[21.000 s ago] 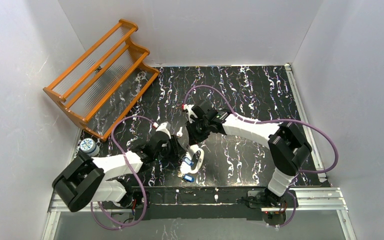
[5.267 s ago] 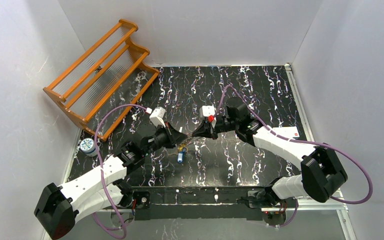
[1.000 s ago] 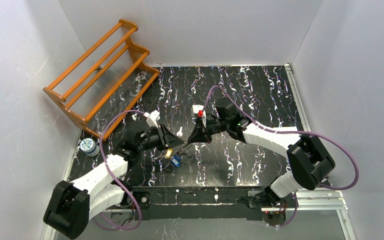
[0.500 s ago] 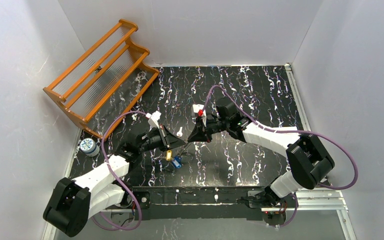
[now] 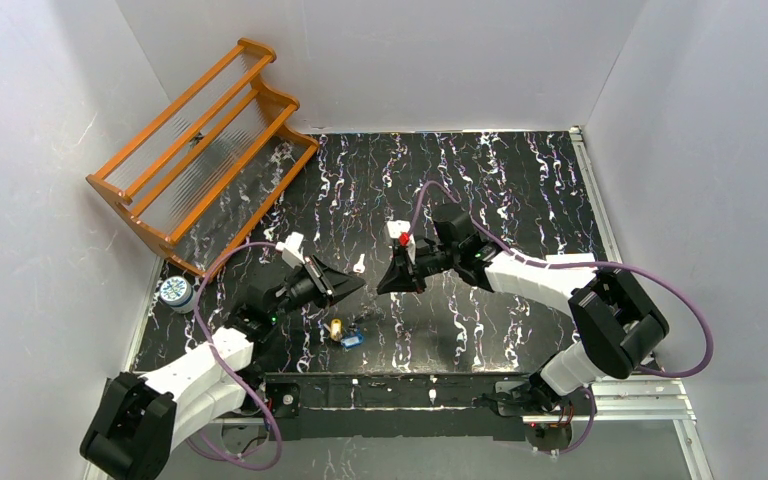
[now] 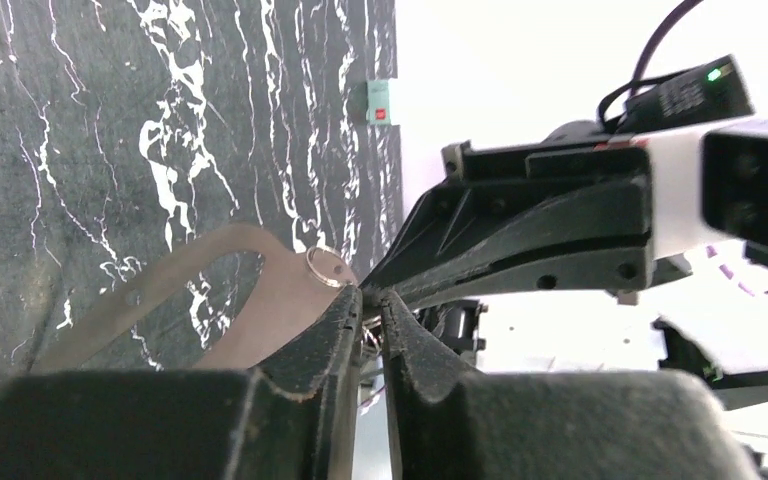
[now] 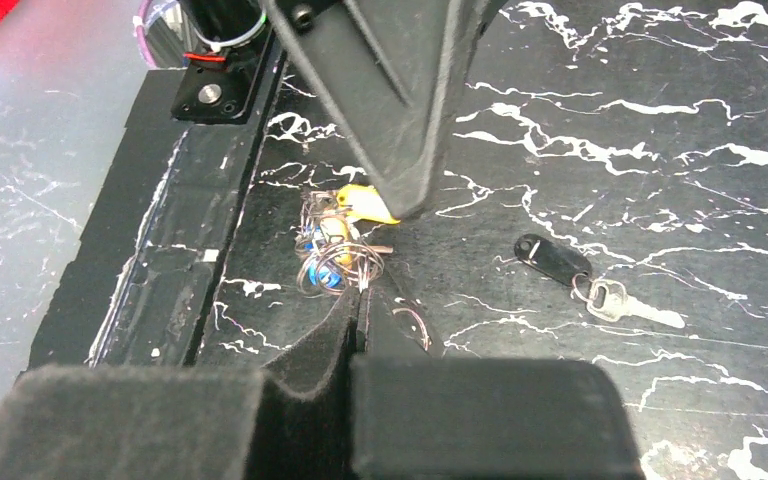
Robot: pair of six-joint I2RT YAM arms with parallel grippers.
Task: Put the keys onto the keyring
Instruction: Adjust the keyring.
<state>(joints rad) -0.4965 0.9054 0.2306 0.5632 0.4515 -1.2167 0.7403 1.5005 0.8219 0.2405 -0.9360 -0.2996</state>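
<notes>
The top view is bright and even under diffuse light. The white walls (image 5: 410, 60) glow softly, the dark marbled table (image 5: 530, 180) stays matte, and the arms cast only faint, soft-edged shadows. Focus is sharp right across that frame.

In the left wrist view the right half is blown out to white. The left gripper (image 6: 370, 302) along the bottom is a dark, blurred mass, and a brownish smear (image 6: 190, 290) at lower left is out of focus.

In the right wrist view the upper left glares pale and the right gripper (image 7: 360, 305) at the bottom edge is blurred. The black-headed key (image 7: 552, 258) at centre right is crisp.
</notes>
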